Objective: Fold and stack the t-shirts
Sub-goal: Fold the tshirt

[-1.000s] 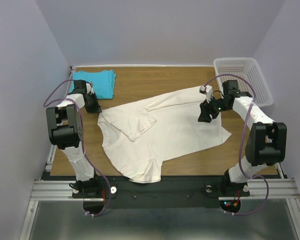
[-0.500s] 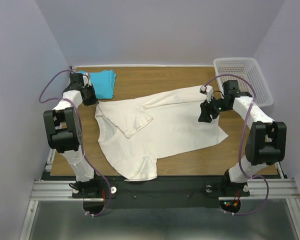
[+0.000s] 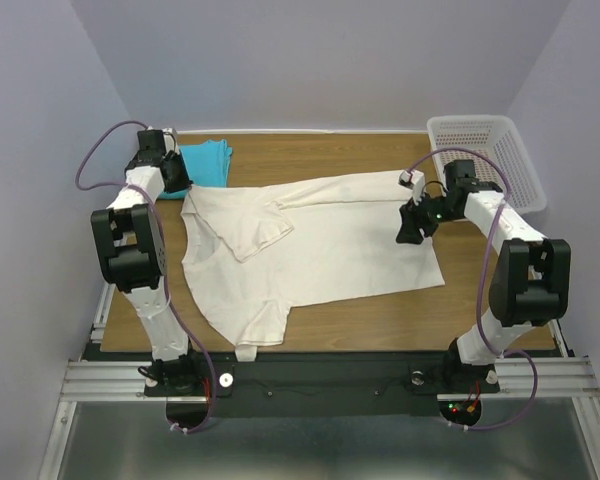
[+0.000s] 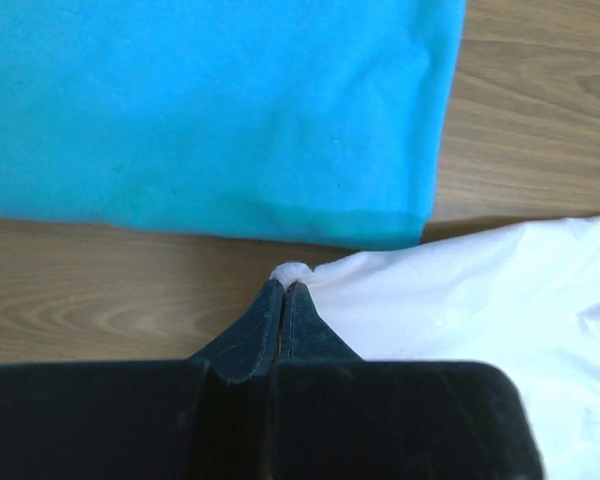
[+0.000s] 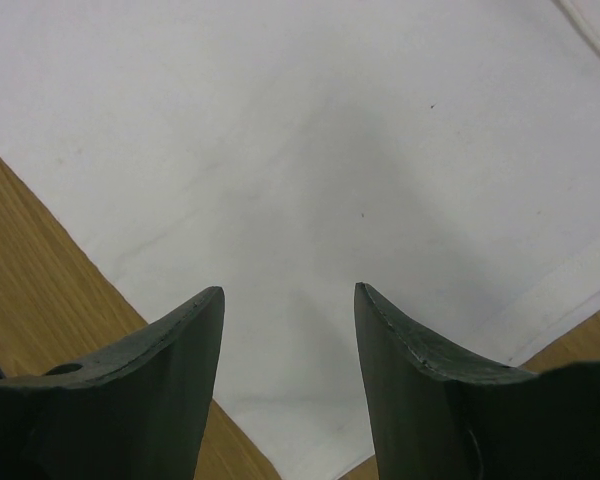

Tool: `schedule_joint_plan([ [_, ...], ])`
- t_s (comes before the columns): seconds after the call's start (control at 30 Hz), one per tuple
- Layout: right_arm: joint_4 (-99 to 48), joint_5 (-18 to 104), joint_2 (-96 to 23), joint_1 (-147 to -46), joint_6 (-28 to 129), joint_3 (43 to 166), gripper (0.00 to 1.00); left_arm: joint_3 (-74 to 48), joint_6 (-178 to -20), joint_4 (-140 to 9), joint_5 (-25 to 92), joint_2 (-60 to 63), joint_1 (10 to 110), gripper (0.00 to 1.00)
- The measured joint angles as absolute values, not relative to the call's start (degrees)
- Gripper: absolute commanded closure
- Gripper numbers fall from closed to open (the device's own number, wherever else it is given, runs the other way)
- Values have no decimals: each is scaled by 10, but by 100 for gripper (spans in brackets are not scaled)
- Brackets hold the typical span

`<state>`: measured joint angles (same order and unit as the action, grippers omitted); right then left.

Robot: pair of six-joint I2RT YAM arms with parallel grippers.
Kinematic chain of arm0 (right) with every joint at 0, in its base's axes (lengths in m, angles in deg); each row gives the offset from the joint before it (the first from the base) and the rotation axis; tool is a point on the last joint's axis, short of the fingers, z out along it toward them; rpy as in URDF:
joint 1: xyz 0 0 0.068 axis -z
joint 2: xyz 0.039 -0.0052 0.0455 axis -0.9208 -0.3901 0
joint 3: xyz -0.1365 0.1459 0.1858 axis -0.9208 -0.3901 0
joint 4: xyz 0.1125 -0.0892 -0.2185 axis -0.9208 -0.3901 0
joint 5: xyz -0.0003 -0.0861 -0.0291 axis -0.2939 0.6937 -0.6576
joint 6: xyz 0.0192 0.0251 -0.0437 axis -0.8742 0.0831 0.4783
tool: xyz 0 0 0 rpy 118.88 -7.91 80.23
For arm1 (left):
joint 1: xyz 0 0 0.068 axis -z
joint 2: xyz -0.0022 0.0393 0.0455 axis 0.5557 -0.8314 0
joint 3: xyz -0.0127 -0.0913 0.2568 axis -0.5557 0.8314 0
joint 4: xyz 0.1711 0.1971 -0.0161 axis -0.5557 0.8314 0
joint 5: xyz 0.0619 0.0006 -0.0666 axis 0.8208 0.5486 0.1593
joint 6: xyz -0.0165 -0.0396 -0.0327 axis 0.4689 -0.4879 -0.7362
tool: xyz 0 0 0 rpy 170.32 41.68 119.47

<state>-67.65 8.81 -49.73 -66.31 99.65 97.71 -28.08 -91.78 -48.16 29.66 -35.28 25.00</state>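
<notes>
The left tool, pinching a corner of the cream t-shirt, has drawn back from a spot short of the turquoise t-shirt to its near edge. The cream cloth has followed. Its pinched corner now lies just beside the turquoise t-shirt, its body is stretched flatter, and the hem farthest from the turquoise t-shirt has slid toward it.

The cream t-shirt lies spread and wrinkled across the middle of the counter, one sleeve flopped over its chest and its lower part reaching the near edge, its far-left corner just beside the turquoise t-shirt, which lies folded flat in the far-left corner.
</notes>
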Motion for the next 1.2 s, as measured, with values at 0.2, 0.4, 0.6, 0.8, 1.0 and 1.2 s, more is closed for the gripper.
schedule_joint_plan([
  [0.2, -677, 97, -502, -663, 1001, 977, 39, -316, -920, -463, 330, -403, 250, 51],
  [0.4, -677, 104, -501, -663, 1038, 977, 38, -360, -927, -449, 426, -391, 250, 25],
  [0.6, -673, 103, -451, -663, 1150, 946, 36, -283, -963, -459, 462, -218, 242, 1],
  [0.8, -705, 98, -378, -656, 1297, 904, 37, -75, -1058, -506, 334, 14, 193, 18],
  [1.0, -772, 110, -400, -648, 1403, 884, 38, 139, -1158, -485, 199, 92, 207, 26],
  [1.2, -818, 123, -408, -648, 1433, 844, 39, 187, -1225, -400, 186, 128, 262, 26],
])
